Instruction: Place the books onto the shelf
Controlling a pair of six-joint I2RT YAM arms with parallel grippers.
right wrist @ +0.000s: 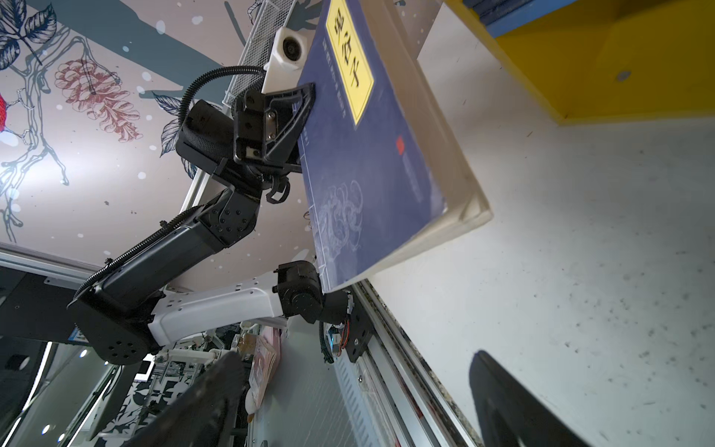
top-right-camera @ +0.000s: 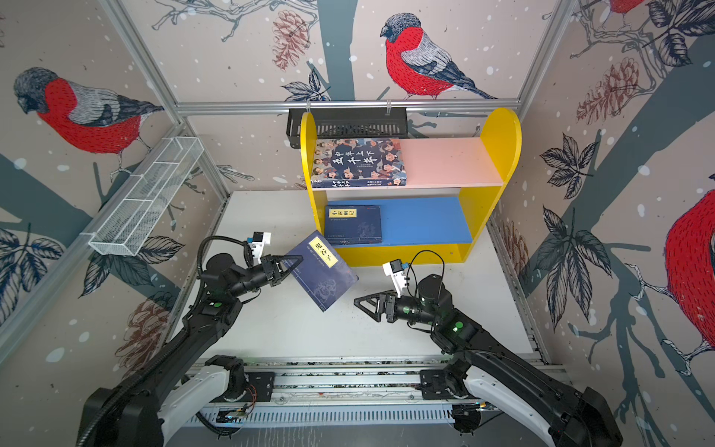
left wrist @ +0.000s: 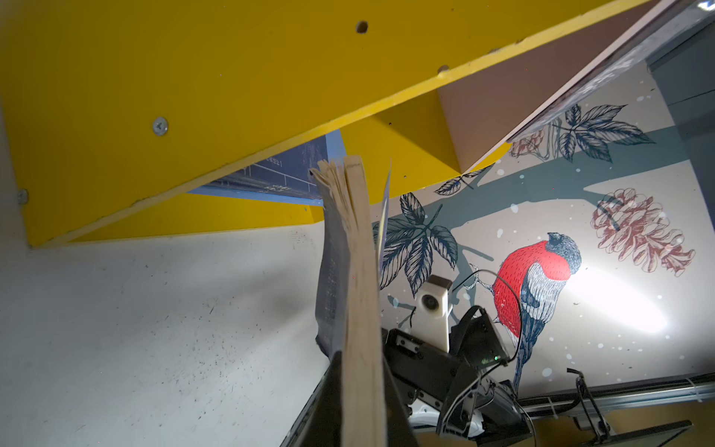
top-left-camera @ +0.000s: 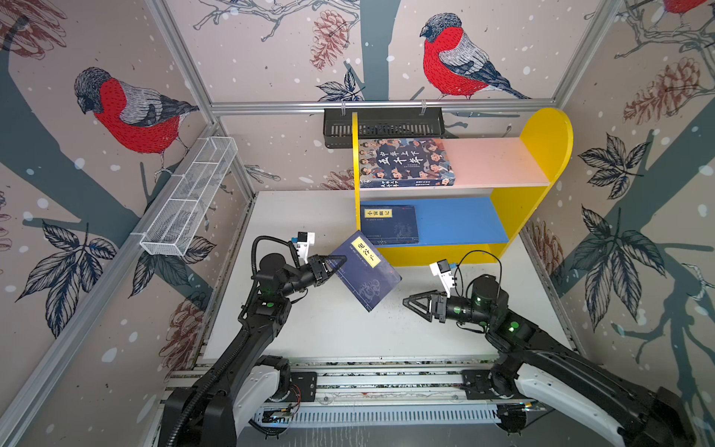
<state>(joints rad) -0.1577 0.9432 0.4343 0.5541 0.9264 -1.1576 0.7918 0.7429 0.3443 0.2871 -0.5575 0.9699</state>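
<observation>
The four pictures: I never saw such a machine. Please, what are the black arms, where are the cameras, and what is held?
Two robot arms work at a white table, each ending in a two-fingered gripper. Two pictures look down from above; two come from cameras on the wrists. The left gripper is shut on a navy book, in the air before the yellow shelf. The right gripper is open and empty. A cartoon-cover book lies on its pink board, another navy book on its blue board.
</observation>
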